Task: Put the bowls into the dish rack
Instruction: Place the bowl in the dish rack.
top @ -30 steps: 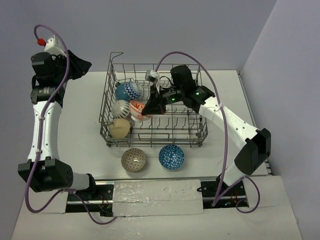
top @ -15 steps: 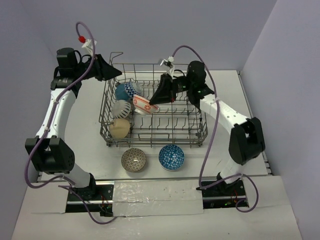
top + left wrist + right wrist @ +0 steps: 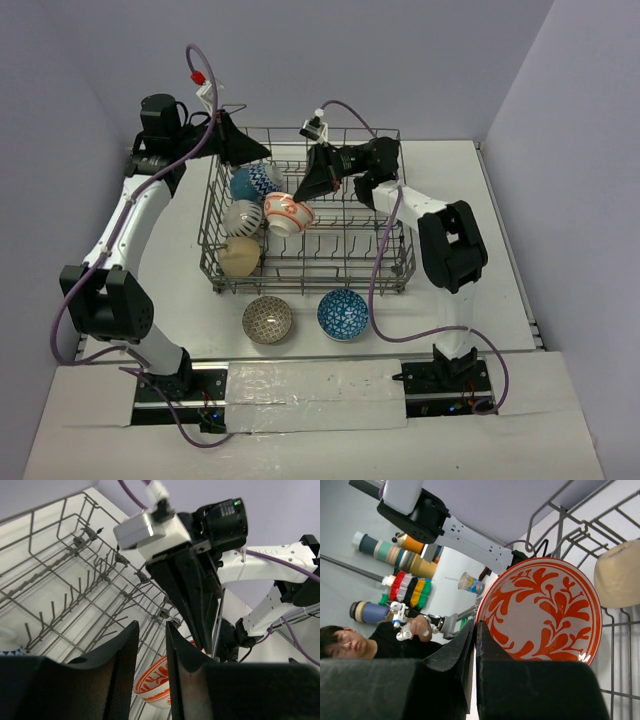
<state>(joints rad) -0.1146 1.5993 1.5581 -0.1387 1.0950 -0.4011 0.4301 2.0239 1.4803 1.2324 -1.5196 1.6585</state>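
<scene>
The white table [image 3: 500, 200] carries everything, and the dish rack [image 3: 345, 250], a grey wire basket with rows of upright tines, stands in the middle of it. The left arm [image 3: 120, 220] reaches in from beyond the rack's left side. The right arm [image 3: 440, 225] bends back over the rack's right half.

The left gripper [image 3: 258, 150] hangs above the rack's far left corner, its fingers parted with nothing between them. The right gripper [image 3: 303, 192] points sideways over the middle of the rack, just left of its centre. Its fingers are pinched tight on the rim of the red-and-white bowl [image 3: 288, 212]. That bowl is held tilted over the rack, and whether it rests on the tines cannot be told.

Three bowls sit in a line along the rack's left side:
- the blue zigzag bowl [image 3: 255, 183], nearest the far rail
- the white bowl [image 3: 242, 216], in the middle and just beside the held one
- the cream bowl [image 3: 240, 255], in the near left corner

Two more bowls lie on the table just in front of the rack's near edge. The brown patterned bowl [image 3: 267, 320] is toward the left and the blue patterned bowl [image 3: 343, 314] is toward the middle, both with their openings up
</scene>
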